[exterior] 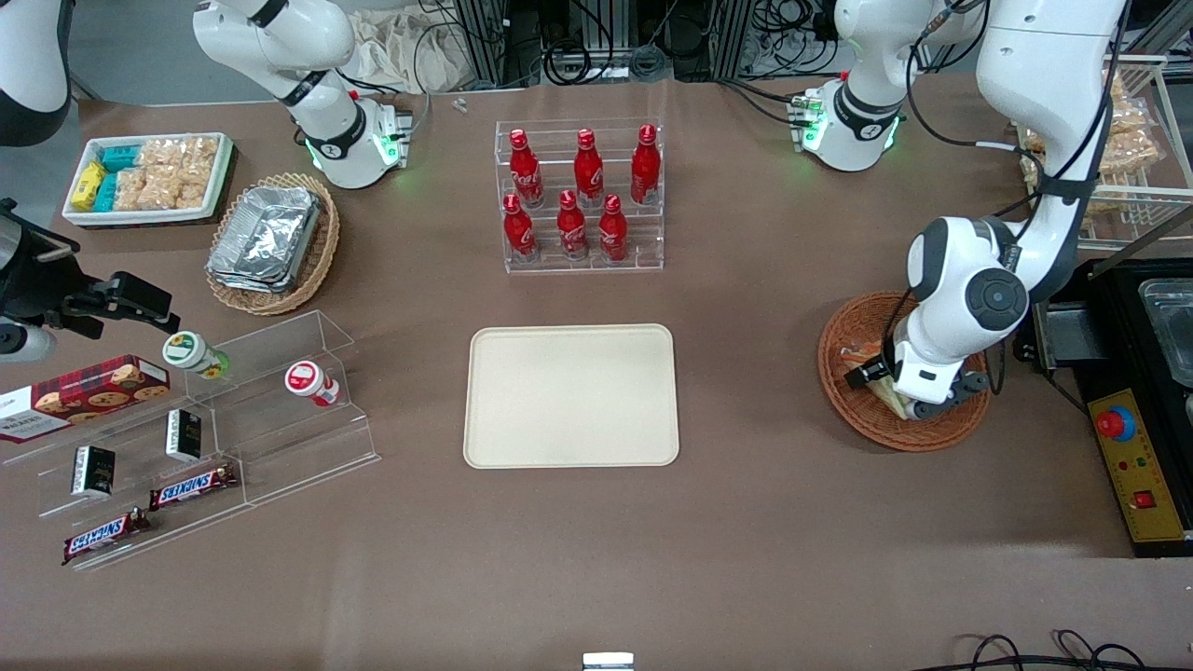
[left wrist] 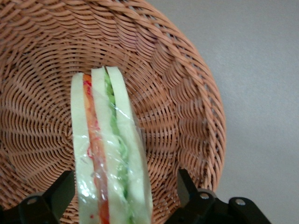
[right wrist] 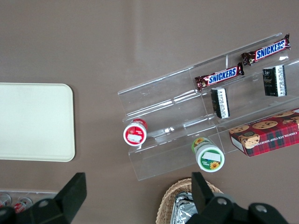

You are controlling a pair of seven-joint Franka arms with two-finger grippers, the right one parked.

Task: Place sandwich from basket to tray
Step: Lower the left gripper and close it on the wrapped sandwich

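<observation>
Lying between the open jaws [left wrist: 125,196], sandwich [left wrist: 110,154] in basket [left wrist: 187,93]

tray [right wrist: 32,121], clear rack [right wrist: 187,121] — Snickers bars [right wrist: 218,76]

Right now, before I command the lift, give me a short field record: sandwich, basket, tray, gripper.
sandwich: wrapped wedge standing on edge inside the basket, between the jaws
basket: reddish-brown wicker, toward the working arm's end of the table
tray: cream, bare, mid-table, nearer the front camera than the bottle rack
gripper: left gripper down in the basket, jaws open on either side of the sandwich, gaps visible on both sides
task state: sandwich not yet lifted
</observation>
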